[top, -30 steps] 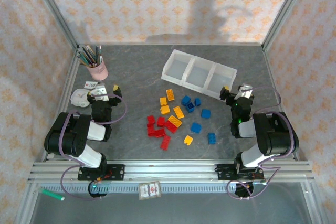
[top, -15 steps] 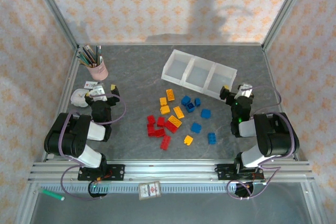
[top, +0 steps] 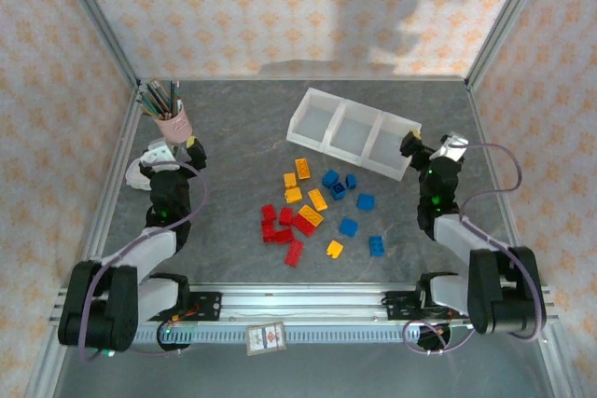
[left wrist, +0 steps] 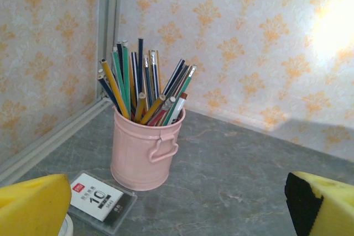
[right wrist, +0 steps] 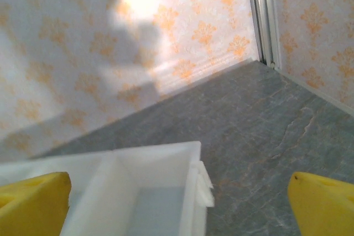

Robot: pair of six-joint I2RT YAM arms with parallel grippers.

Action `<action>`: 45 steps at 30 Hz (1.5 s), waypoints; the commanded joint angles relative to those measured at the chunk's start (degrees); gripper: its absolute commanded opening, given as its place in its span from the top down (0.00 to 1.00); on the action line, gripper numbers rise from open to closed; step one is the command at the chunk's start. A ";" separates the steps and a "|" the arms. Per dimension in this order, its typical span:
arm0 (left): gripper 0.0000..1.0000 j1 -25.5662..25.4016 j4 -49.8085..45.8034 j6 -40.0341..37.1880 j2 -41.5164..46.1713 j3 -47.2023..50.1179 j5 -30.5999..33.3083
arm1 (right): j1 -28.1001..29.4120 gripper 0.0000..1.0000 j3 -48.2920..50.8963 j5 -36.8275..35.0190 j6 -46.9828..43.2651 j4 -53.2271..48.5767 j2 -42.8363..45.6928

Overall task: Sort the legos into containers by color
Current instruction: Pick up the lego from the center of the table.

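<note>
The legos lie loose on the grey table: a red cluster, yellow-orange ones and blue ones. The containers are three compartments of a white tray at the back, and none of the three holds anything. My left gripper is open at the far left, well away from the bricks, with its yellow fingertips apart and nothing between them. My right gripper is open beside the tray's right end, its fingertips wide apart and holding nothing.
A pink pencil cup stands at the back left, just ahead of the left gripper. A small label card lies beside it and a white round object sits near the left rail. Metal frame posts edge the table.
Both arms have raised their grippers almost straight up. The left gripper rose near the pencil cup, the right beside the tray's right end. The bricks have not moved.
</note>
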State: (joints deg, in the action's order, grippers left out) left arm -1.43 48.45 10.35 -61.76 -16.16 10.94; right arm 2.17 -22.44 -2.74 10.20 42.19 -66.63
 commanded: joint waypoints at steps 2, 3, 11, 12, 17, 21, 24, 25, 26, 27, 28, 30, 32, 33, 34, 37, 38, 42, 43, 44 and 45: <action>0.00 0.45 -12.52 13.00 7.45 -3.48 1.51 | -0.33 0.00 -5.50 2.96 12.70 -16.06 3.13; 0.00 0.46 -13.55 13.46 9.19 -3.57 0.51 | -0.32 0.00 -6.91 3.09 15.37 -20.01 2.99; 0.00 0.46 -27.35 21.90 16.46 -5.37 -2.58 | -0.16 0.00 -9.94 13.44 16.60 -29.61 5.90; 0.00 0.46 -30.29 21.97 16.73 -6.54 -4.29 | -0.07 0.00 -11.07 13.68 16.42 -32.38 5.60; 0.01 0.38 -38.70 25.54 17.89 -8.27 -15.25 | 2.40 0.00 -15.95 17.03 13.39 -43.30 3.43; 0.01 -3.43 -43.14 25.71 17.03 -8.45 -22.66 | 6.66 0.00 -18.25 15.40 12.40 -51.85 2.39; 0.01 -8.79 -47.89 25.06 16.98 -9.72 -19.62 | 9.78 0.00 -18.19 16.80 12.24 -54.49 1.77; 0.01 -10.51 -48.13 25.61 17.02 -9.61 -19.23 | 11.39 0.00 -18.55 16.57 12.17 -55.48 1.43; 0.01 -11.83 -48.02 26.20 17.02 -9.35 -19.29 | 12.89 0.00 -18.97 15.95 12.03 -56.52 0.97; 0.01 -13.28 -47.64 27.18 17.02 -9.03 -19.22 | 14.81 0.00 -19.65 15.13 11.56 -57.69 0.28; 0.01 -14.65 -47.17 28.25 16.93 -8.60 -18.96 | 16.84 0.00 -20.51 13.91 11.13 -59.13 -0.59; 0.01 -17.06 -46.23 30.05 16.67 -7.82 -18.53 | 20.09 0.00 -21.99 12.57 10.44 -61.44 -2.71; 0.01 -19.56 -45.12 31.79 16.35 -7.19 -17.68 | 22.61 0.00 -23.11 11.64 10.19 -63.19 -4.37; 0.01 -20.99 -44.49 32.45 16.09 -7.05 -17.18 | 23.70 0.01 -23.56 11.39 9.89 -63.85 -5.25; 0.01 -22.53 -44.23 33.00 15.71 -7.12 -16.34 | 24.82 0.02 -23.92 11.43 9.40 -64.40 -6.17; 0.01 -26.67 -45.15 33.64 13.91 -8.63 -12.58 | 27.73 0.08 -25.62 10.67 8.07 -66.19 -9.17; 0.01 -27.77 -45.10 33.91 13.17 -8.90 -11.71 | 28.50 0.09 -26.24 10.34 7.59 -66.72 -10.09; 0.01 -30.44 -43.37 34.91 9.37 -10.16 -11.15 | 31.27 0.17 -29.96 9.16 5.36 -68.84 -15.10; 0.01 -31.16 -43.35 34.91 8.23 -10.90 -10.80 | 31.92 0.19 -30.86 8.39 4.87 -69.15 -16.50; 0.01 -31.70 -43.26 34.93 7.18 -11.43 -10.56 | 32.34 0.21 -31.44 7.76 4.49 -69.17 -17.48; 0.01 -32.17 -43.11 34.91 6.03 -12.10 -10.50 | 32.66 0.22 -32.18 7.30 4.07 -69.16 -18.93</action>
State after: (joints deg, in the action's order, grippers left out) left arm -32.42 3.51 44.14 -54.13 -25.26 -1.98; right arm 33.89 -52.14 8.16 16.67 -24.29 -83.40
